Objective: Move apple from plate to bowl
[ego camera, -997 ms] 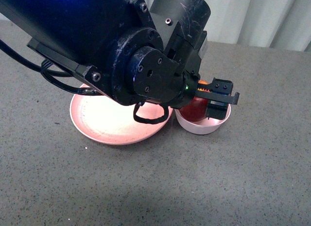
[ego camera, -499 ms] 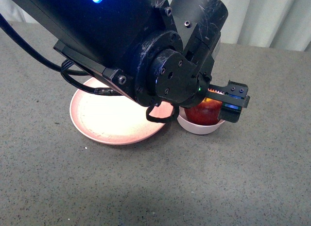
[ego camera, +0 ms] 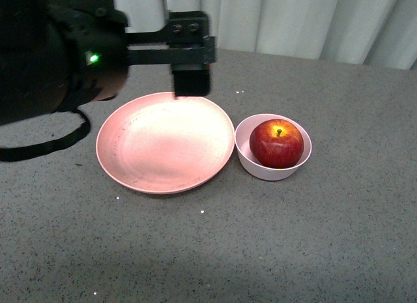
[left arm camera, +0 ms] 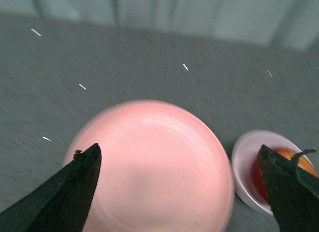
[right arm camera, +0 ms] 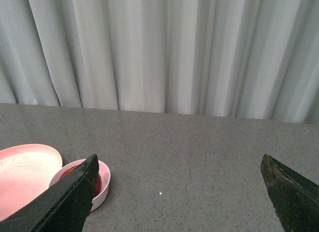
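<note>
The apple [ego camera: 276, 143] is seen sitting inside the bowl [ego camera: 244, 161], stem up, so the job of moving it looks done. The plate [ego camera: 164, 141] is bare, and the bowl is set just beside it, so close that their rims nearly touch or do touch. The left gripper [left arm camera: 182, 184] is held up in the air near the far rim of the plate, and its two dark fingers [left arm camera: 79, 182] are spread wide with nothing between them. In the left wrist view the plate fills the gap between the fingers, and the bowl with the apple is seen off by one fingertip. The right gripper [right arm camera: 182, 197] is parked well away from the plate and bowl, and its fingers are spread wide too, with nothing held. The step in hand is judged to be the clearing away of the left arm. Little more is called for next: the arm should be lifted clear and parked, and the bowl should not be bumped. One apple, one plate and one bowl can be counted on the grey table [ego camera: 326, 238]. Two grippers can be counted. A pale curtain [right arm camera: 164, 47] is hung behind the table.
</note>
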Motion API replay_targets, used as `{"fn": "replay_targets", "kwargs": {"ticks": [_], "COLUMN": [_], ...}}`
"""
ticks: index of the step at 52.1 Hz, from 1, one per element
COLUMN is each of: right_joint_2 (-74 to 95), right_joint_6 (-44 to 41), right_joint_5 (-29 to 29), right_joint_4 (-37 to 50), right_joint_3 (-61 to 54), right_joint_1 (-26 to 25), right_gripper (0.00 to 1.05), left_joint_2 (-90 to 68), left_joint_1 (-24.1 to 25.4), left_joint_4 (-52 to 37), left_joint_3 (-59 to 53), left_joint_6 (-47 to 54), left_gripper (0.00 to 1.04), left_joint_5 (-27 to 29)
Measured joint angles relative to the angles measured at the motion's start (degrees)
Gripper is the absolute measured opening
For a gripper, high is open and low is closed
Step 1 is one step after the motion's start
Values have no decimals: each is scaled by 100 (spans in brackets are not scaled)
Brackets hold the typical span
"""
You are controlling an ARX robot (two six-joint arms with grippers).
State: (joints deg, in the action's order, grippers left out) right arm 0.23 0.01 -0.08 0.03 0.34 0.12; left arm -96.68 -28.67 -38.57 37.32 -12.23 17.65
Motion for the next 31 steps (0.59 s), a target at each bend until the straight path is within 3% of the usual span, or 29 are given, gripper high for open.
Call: {"fn": "replay_targets", "kwargs": {"ticks": [3, 7, 13, 17, 18, 30, 31], "right_joint_2": [2, 2, 0, 0, 0, 0, 0], "right_joint_6": [-2, 0, 0, -2, -2, 0, 0], "right_joint_5": [-7, 15, 15, 7, -2, 7, 7], "right_joint_4": [0, 0, 0, 0, 0, 0, 0], "right_joint_3": [0, 0, 0, 0, 0, 0, 0], "right_joint_1": [0, 0, 0, 0, 0, 0, 0], "right_gripper": [95, 95, 95, 95, 95, 95, 95], "left_joint_2": [197, 979, 2201, 2734, 2813, 4159, 4258], "left_joint_1": [166, 595, 1158, 1327, 1360, 1893, 1928], "left_joint_4": [-1580, -2660, -2422, -2247, -2225, -1279, -1202], "left_joint_3": [-793, -1773, -2658, -3023, -3045, -3429, -3451], "left_joint_6": [505, 885, 1054, 1104, 1121, 1174, 1174], "left_gripper": [81, 65, 46, 57, 55, 4, 4], "left_joint_5": [557, 363, -103, -216, -247, -857, -879]}}
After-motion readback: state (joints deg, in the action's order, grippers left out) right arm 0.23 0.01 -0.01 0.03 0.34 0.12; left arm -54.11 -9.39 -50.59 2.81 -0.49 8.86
